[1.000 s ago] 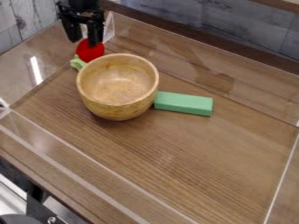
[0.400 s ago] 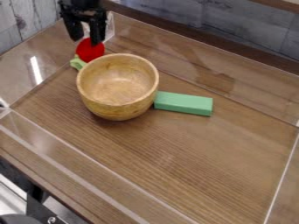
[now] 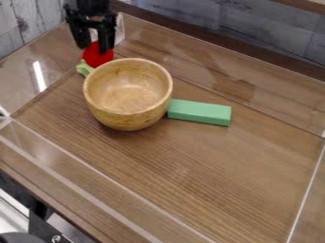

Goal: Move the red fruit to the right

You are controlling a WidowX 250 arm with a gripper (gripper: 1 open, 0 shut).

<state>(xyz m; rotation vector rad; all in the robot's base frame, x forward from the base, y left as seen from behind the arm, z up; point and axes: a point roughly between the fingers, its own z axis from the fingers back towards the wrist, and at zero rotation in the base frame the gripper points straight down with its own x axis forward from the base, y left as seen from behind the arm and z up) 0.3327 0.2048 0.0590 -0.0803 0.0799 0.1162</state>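
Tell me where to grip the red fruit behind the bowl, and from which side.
Grip the red fruit across its rounded red body, coming straight down from above. The wooden bowl crowds its near side, so a side approach looks blocked. The gripper is already above it.

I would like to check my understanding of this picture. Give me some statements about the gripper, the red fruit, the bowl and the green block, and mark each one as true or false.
1. The gripper is over the red fruit, behind the wooden bowl. True.
2. The red fruit lies inside the wooden bowl. False: the bowl is empty, and the fruit is outside it, at its far left rim.
3. The green block lies flat on the table, at the bowl's right side. True.
4. The green block is stacked on the red fruit. False: they are apart, with the bowl between them.
5. The wooden bowl is turned upside down. False: it stands upright, with its opening up.
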